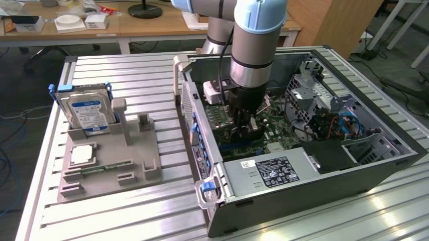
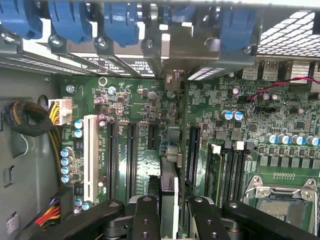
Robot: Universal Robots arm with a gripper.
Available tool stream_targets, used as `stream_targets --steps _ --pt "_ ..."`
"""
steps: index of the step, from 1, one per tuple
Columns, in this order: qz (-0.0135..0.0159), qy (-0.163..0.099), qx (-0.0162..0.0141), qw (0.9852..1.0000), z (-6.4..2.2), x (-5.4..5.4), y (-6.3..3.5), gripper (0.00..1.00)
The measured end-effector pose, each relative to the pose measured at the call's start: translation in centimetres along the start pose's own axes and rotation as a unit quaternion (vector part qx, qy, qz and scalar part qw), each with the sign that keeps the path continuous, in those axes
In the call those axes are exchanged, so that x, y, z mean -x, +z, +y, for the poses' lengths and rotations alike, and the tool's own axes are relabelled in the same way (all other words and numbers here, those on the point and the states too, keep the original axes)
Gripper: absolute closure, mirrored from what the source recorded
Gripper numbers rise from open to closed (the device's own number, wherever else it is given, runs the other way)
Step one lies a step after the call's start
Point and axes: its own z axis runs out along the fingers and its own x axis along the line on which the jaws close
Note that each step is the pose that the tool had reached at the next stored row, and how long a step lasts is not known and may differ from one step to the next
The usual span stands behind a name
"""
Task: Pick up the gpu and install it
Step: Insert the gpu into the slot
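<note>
from the exterior view i see the gripper point(image 1: 244, 131) down inside the open computer case point(image 1: 322, 196) at frame centre, hard drive point(image 1: 87, 110) at the exterior view's left. my wrist view gives the grasp: clenched on the gpu point(image 2: 169, 181), edge-on above the motherboard point(image 2: 125, 100) slots.

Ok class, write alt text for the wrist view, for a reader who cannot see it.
The end effector grips the gpu edge-on between its black fingers, over the expansion slots of a green motherboard inside a computer case. Blue latches line the case edge beyond, and a processor socket sits nearby.
</note>
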Motion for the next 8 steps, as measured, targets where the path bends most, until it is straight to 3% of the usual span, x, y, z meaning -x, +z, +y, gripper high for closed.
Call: stream_targets --steps 8 --pt "-0.0001 0.000 0.0001 1.0000 -0.05 -0.01 0.00 0.73"
